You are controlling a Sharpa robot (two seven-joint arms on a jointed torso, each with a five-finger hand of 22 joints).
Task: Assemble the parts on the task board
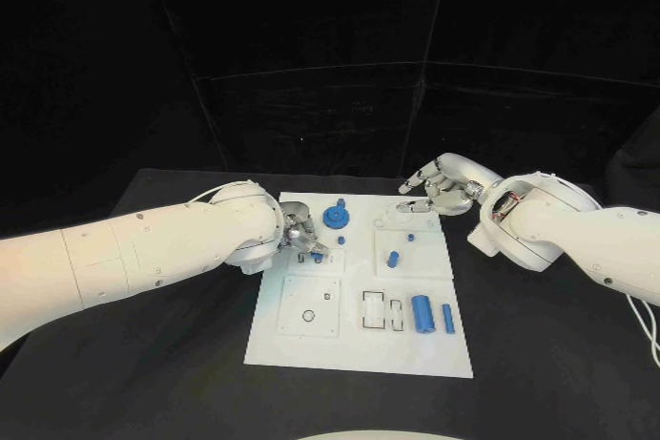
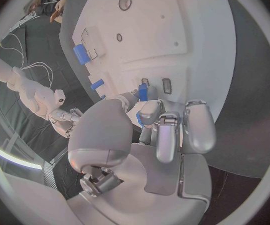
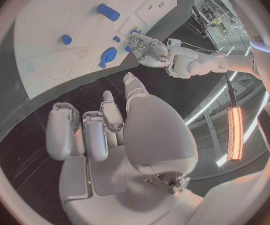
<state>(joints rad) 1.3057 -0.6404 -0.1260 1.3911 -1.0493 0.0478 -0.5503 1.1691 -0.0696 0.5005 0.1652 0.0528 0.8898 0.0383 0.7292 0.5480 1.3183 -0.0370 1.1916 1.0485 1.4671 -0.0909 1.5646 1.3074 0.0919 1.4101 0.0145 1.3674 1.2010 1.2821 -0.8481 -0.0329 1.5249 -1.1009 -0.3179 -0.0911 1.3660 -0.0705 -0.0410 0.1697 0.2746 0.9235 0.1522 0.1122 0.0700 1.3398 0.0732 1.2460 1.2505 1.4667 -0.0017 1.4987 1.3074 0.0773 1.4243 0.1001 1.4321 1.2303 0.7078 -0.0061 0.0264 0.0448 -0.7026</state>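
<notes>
- The left hand (image 1: 300, 238) sits over the task board's (image 1: 413, 356) left edge, pinching a small blue part (image 2: 142, 91) at its fingertips and holding it above the board.
- The right hand (image 1: 443, 186) hovers just off the board's far right corner, fingers loosely curled and apart, with nothing in them.
- The parts look like small, rigid plastic: light, stiff and probably smooth, so a fingertip pinch across the short side should hold better than a full wrap.
- A blue gear-like part (image 1: 337, 217) stands just beside the left hand, on its far side.
- A blue peg (image 1: 392, 260) lies between the two hands, nearer the robot than the right hand.
- A larger blue cylinder (image 1: 422, 314) and a thin blue bar (image 1: 447, 317) lie well away from both hands, toward the board's near edge; take the cylinder across its width.
- The board's recesses act as holders: the outlined slots (image 1: 373, 308) beside the cylinder look unfilled, and a round hole (image 1: 308, 315) also looks open.
- The board rests flat on the black counter (image 1: 165, 383).
</notes>
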